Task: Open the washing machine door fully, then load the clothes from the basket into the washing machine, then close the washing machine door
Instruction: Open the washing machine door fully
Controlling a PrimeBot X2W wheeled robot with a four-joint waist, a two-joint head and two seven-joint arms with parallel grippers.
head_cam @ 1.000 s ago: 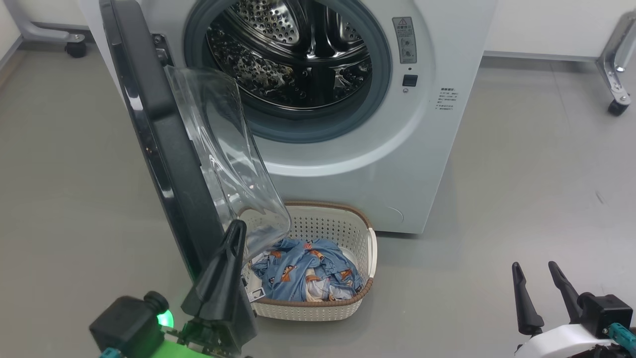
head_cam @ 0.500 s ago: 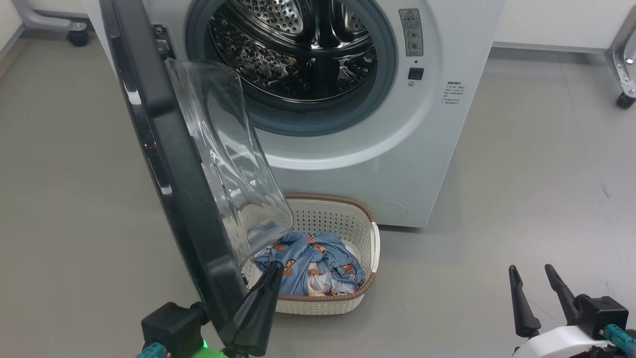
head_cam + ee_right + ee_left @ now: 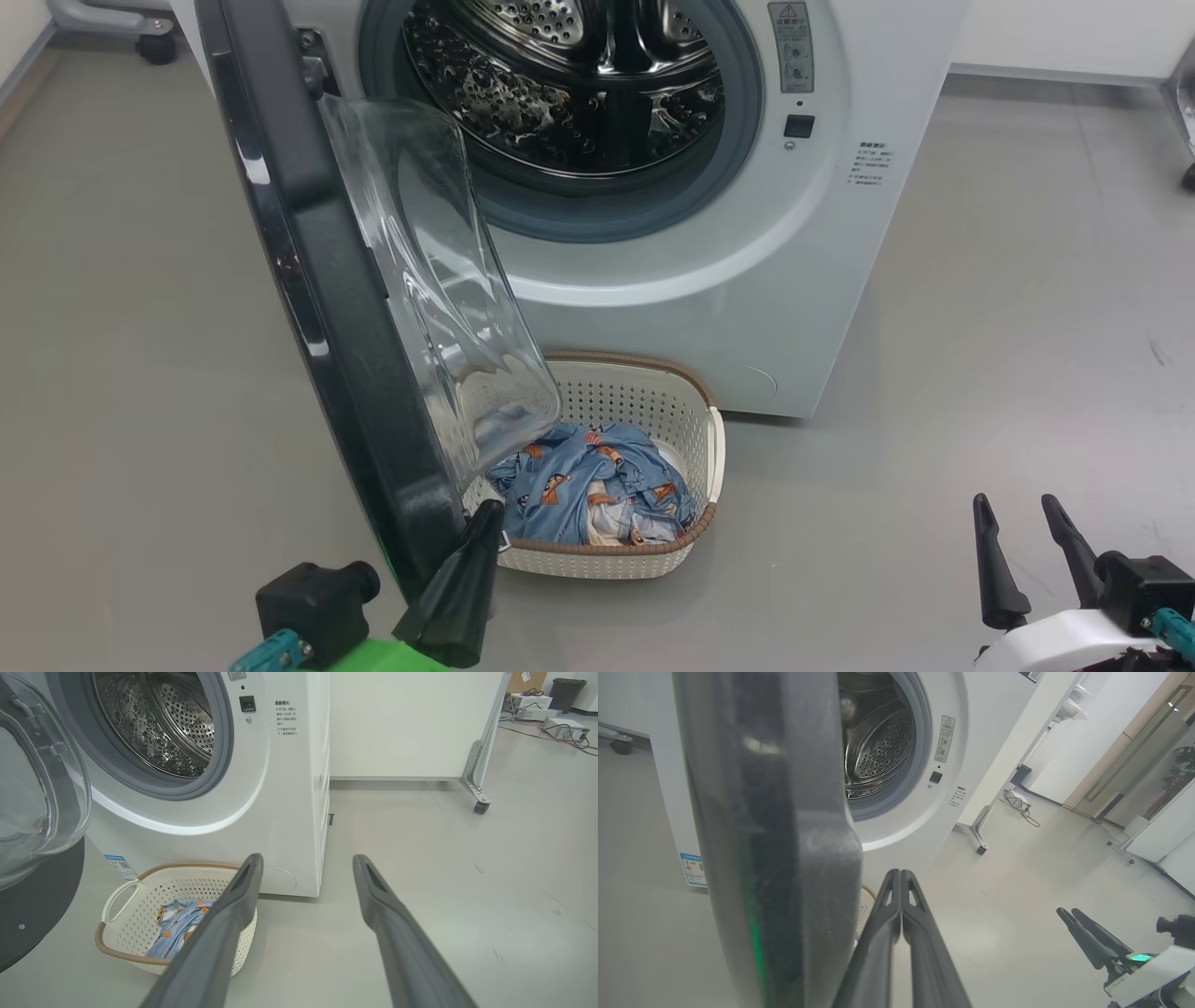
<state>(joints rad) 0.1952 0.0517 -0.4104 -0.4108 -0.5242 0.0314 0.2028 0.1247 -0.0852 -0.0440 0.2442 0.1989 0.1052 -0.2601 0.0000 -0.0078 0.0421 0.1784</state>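
The washing machine door (image 3: 317, 280) stands swung well out from the washing machine (image 3: 840, 233). It hangs from the left side of the machine's opening and shows almost edge-on in the head view, with its clear domed porthole (image 3: 439, 280) bulging back toward the machine's front. The opening is uncovered, so the steel perforated drum (image 3: 569, 84) and the grey gasket (image 3: 597, 210) ringing it are in plain sight.

The basket (image 3: 644, 401) sits on the floor (image 3: 980, 327) just in front of the washing machine's lower front panel; from the head view its left part lies behind the porthole's lower end. The clothes (image 3: 588, 485) lie bunched inside it — light blue fabric with small orange-brown figures. A blue label (image 3: 119, 865) marks the machine's lower left corner, just behind the basket.

The left gripper (image 3: 487, 511) is at the door's lower free edge, the end farthest from the washing machine, on the porthole side. Its fingers are pressed together with nothing between them. Whether they touch the door cannot be told.

The right gripper (image 3: 1014, 504) hangs over bare floor, well apart from the washing machine and off toward its right front. Its fingers are spread wide, empty, and point toward the machine.

Past the machine's right side, a metal leg on a caster (image 3: 476, 793) stands on the floor.
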